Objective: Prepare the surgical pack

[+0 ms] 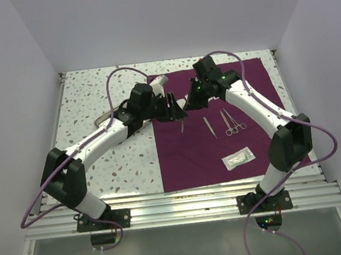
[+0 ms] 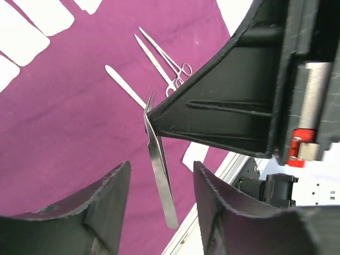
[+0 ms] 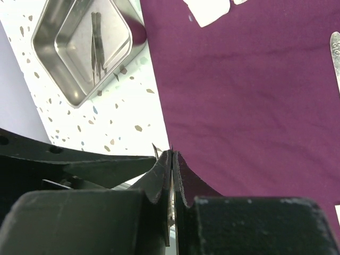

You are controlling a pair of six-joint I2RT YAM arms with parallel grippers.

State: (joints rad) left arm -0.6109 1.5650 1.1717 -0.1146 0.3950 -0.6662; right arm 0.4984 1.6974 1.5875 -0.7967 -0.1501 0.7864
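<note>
Right gripper pinched slim steel tweezers over deep purple fabric drape, toward its left edge. Left gripper fingers spread, tweezers between them.

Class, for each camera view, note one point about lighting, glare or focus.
Top external: even light, faint shadows on the purple drape. Left wrist: gauze squares blown out white, tweezers crisp. Right wrist: steel tray mirrors bright highlights; right gripper, close to the lens, dark and soft.
</note>
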